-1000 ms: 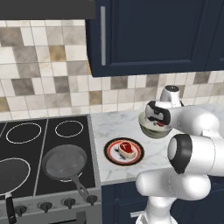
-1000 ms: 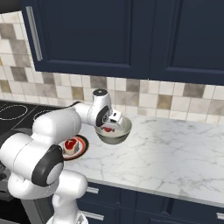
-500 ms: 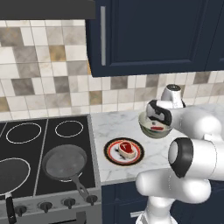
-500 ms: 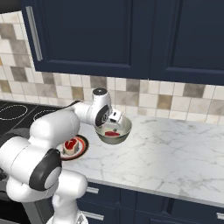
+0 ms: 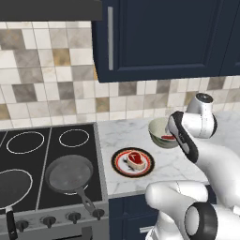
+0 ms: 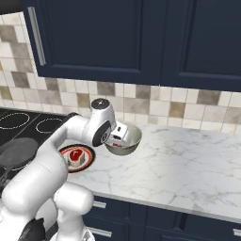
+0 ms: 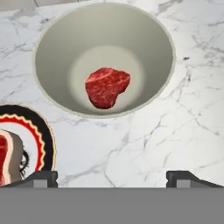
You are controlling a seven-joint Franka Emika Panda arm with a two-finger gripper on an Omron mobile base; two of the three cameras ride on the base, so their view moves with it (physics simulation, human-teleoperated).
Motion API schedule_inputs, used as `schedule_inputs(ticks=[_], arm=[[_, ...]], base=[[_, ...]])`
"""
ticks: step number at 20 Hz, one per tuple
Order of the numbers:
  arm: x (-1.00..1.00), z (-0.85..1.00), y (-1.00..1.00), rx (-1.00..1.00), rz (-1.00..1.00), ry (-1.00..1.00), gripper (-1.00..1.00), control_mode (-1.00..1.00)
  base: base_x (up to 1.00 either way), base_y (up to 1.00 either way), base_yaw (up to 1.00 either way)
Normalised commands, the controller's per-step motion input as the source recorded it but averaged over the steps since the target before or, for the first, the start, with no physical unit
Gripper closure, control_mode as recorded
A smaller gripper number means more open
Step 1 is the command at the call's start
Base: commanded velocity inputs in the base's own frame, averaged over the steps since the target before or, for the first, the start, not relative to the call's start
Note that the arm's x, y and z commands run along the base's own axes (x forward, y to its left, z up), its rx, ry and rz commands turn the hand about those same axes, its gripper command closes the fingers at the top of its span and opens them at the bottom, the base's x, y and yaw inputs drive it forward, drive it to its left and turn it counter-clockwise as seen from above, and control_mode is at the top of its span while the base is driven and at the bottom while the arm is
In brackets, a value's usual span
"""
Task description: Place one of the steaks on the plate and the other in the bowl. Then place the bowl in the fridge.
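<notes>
One steak [image 7: 106, 86] lies loose on the floor of the cream bowl [image 7: 57, 57], which stands on the marble counter. My gripper [image 7: 113, 178] hovers just off the bowl's near side, open, with its fingertips [image 7: 41, 177] far apart and nothing between them. The other steak [image 5: 136, 159] rests on the black-and-red-rimmed plate [image 5: 117, 164], left of the bowl [image 5: 157, 129]. From the right base view the hand [image 6: 118, 135] covers part of the bowl [image 6: 129, 148], and the plate [image 6: 87, 160] with its steak [image 6: 75, 155] sits beside it. The fridge is out of view.
A black stove to the left carries two dark frying pans [image 5: 70, 173] [image 5: 11, 187]. Navy wall cabinets [image 5: 159, 37] hang over the tiled backsplash. The marble counter [image 6: 188, 164] stretches away to the right of the bowl.
The jaws have spread wide and let go of the steak, which now lies in the bowl. The hand has drawn back from over the bowl.
</notes>
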Motion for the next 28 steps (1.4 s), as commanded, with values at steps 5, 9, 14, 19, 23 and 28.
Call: schedule_inputs(ticks=[5, 9, 14, 19, 23, 28], arm=[[-0.70, 0.15, 0.01, 0.00, 0.00, 0.00, -1.00, -1.00], [-0.65, 0.01, 0.10, 0.00, 0.00, 0.02, -1.00, -1.00], [-0.78, 0.13, 0.41, 0.00, 0.00, 0.01, -1.00, -1.00], [-0.62, 0.11, 0.56, -0.01, 0.01, 0.00, -1.00, -1.00], [-0.41, -0.03, 0.26, 0.00, 0.04, 0.00, -1.00, -1.00], [-0.07, -0.47, 0.26, -0.09, 0.02, 0.00, -1.00, -1.00]], base=[[0.00, 0.00, 0.00], [0.00, 0.00, 0.00], [0.00, 0.00, 0.00], [0.00, 0.00, 0.00], [0.00, 0.00, 0.00], [0.00, 0.00, 0.00]])
